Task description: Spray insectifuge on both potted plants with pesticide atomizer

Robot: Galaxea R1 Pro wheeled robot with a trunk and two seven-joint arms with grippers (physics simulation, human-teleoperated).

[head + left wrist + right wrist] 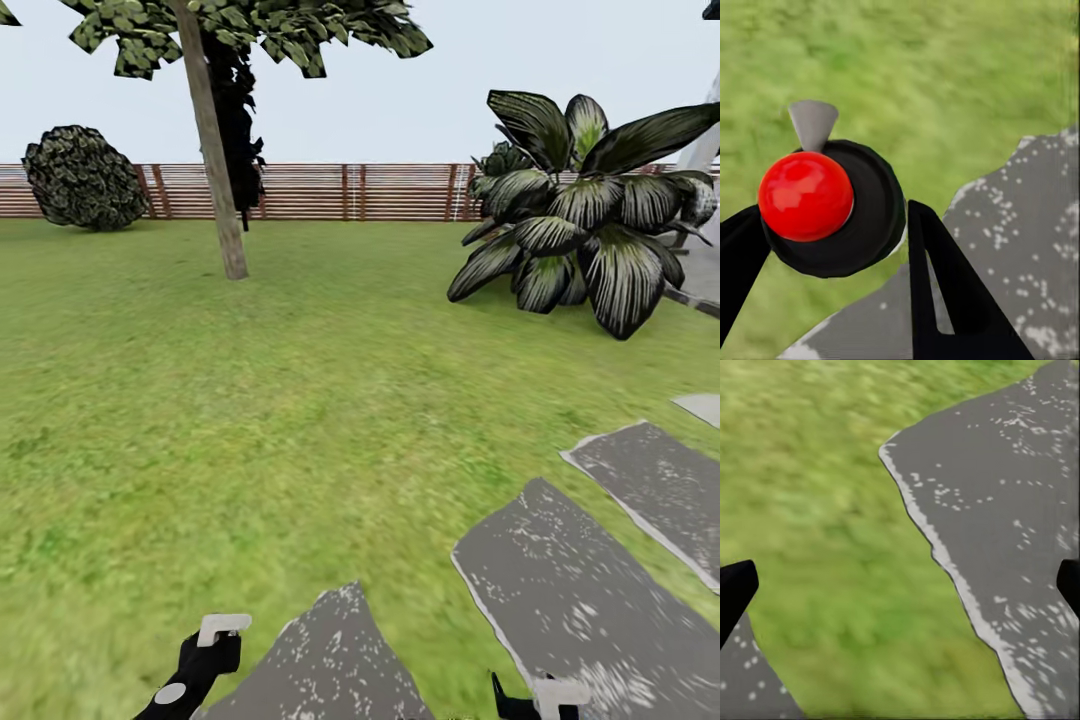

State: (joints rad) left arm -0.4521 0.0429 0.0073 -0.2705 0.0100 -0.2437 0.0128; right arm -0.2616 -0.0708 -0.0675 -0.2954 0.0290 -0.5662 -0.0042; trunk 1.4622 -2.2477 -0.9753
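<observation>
The pesticide atomizer [862,210] sits between the two black fingers of my left gripper [832,217], which is shut on it. In the left wrist view it is a dark round body with a red ball on top and a grey nozzle pointing away over the grass. In the head view my left gripper [212,645] is low at the bottom left, above the lawn [250,400] of the garden. My right gripper [540,700] hangs at the bottom edge, and in its wrist view the right gripper [904,585] is open and holds nothing. The potted plants and insectifuge are out of view.
Grey stepping stones [590,600] run from the bottom middle toward the right. A big dark-leaved plant [590,220] stands far right, a tree trunk [215,150] ahead left, and a round bush [85,178] by the brown slatted fence [350,192]. Open grass lies ahead.
</observation>
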